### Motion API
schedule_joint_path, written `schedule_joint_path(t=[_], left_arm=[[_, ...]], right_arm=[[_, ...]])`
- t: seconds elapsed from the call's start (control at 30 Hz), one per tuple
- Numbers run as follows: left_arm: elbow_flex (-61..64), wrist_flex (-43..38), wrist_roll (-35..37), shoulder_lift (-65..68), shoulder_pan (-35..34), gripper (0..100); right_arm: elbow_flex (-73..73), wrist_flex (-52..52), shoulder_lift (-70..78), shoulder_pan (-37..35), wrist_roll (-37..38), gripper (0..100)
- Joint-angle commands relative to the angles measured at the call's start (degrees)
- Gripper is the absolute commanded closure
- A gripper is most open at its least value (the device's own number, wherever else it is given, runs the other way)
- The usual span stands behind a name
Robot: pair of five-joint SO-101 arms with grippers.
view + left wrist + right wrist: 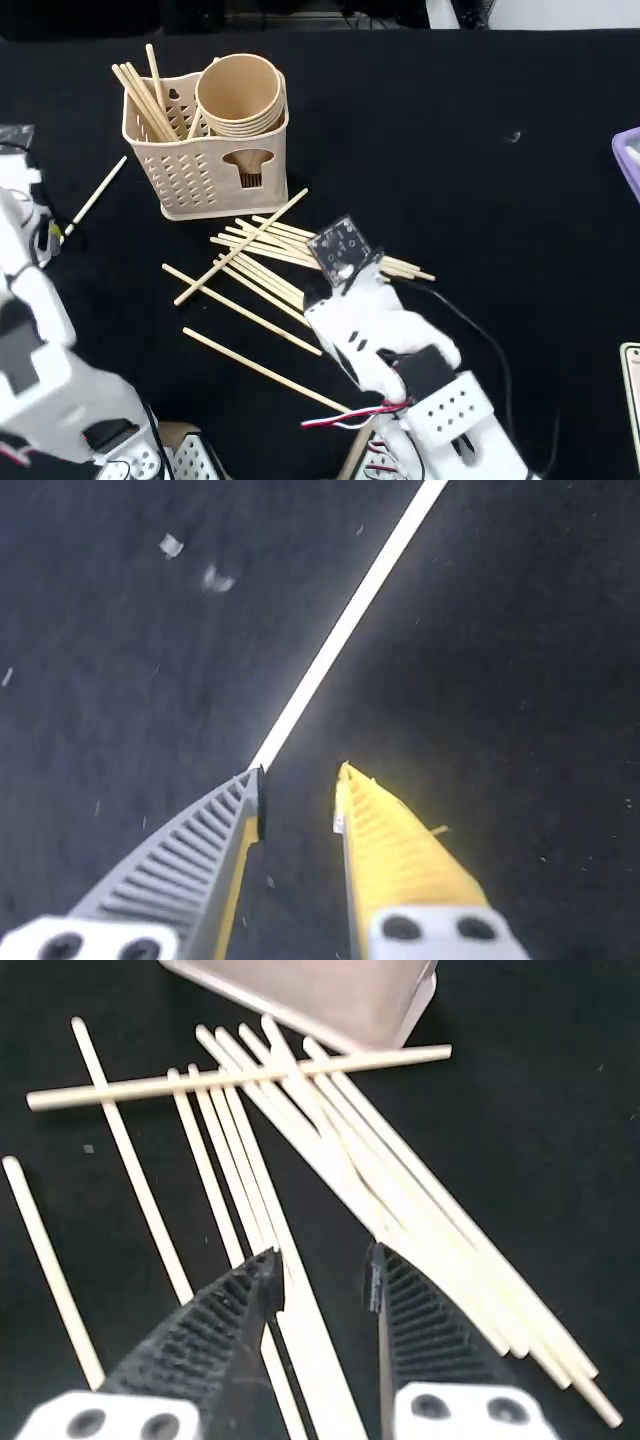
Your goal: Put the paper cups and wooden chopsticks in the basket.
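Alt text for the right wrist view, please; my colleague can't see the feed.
The right tool, open, hangs over a fanned pile of wooden chopsticks on the black table. The basket stands just beyond them.

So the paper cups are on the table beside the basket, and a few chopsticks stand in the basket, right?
No: the paper cups are stacked inside the basket, not on the table beside it, as the high view shows. A few chopsticks do stand in the basket.
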Motion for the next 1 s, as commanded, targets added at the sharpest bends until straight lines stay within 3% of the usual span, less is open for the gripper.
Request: schedule_joint_path(t=[0.0, 0.3, 0.67, 0.77, 0.97], left_arm=[[-12.97, 1.32, -2.37, 8.62, 1.71, 86], [-28.35, 1.58, -5.1, 25.32, 4.26, 86], [-30.99, 4.31, -7.12, 31.3, 5.76, 87], [-30.99, 5.54, -7.3, 31.56, 4.88, 97], [-32.48, 12.31, -10.2, 30.51, 2.07, 97]], right_arm=[[1.63, -1.67, -3.65, 1.32, -0.62, 86.1], [2.68, -1.85, -4.35, 1.32, -0.62, 86.1], [3.12, -2.02, -4.79, 1.32, -0.62, 86.1], [3.21, -2.02, -4.79, 1.32, -0.62, 86.1], [3.21, -2.11, -4.79, 1.32, -0.62, 86.1]])
